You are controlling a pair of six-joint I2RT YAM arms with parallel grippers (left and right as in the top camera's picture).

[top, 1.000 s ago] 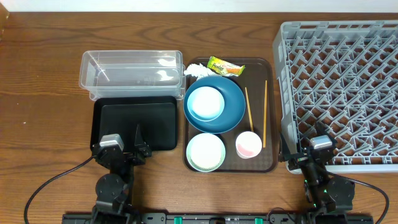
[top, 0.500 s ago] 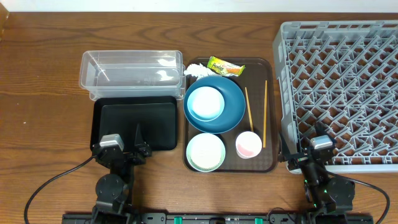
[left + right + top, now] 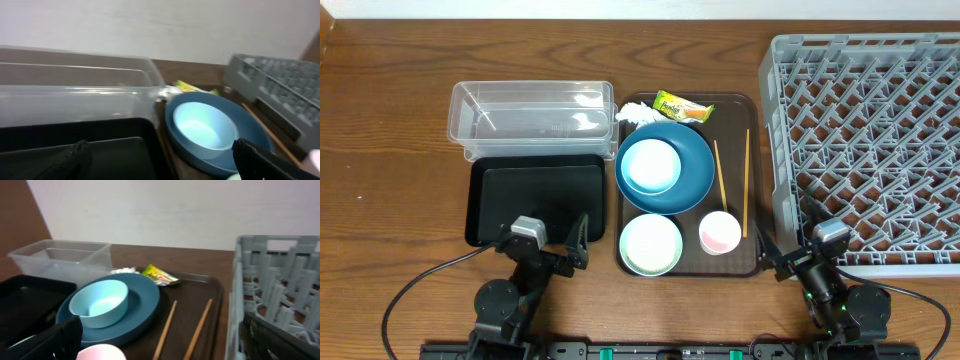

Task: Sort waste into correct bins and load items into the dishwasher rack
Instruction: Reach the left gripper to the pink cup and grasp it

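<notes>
On the brown tray a large blue bowl holds a mint bowl. A second mint bowl, a pink cup and two chopsticks lie beside it. A white tissue and a snack wrapper lie at the tray's far edge. I cannot make out any rice grains. The clear tub and black tray are on the left, the grey rack on the right. My left gripper is open and empty over the black tray's near right corner. My right gripper is open and empty between the brown tray and the rack.
The brown tray sits tight between the black tray and the rack wall. Bare wooden table lies left of the tub. A pale wall runs along the far side.
My left gripper has swung right, from the black tray's near left to its near right corner, facing the bowls. My right gripper has turned slightly left toward the brown tray.
</notes>
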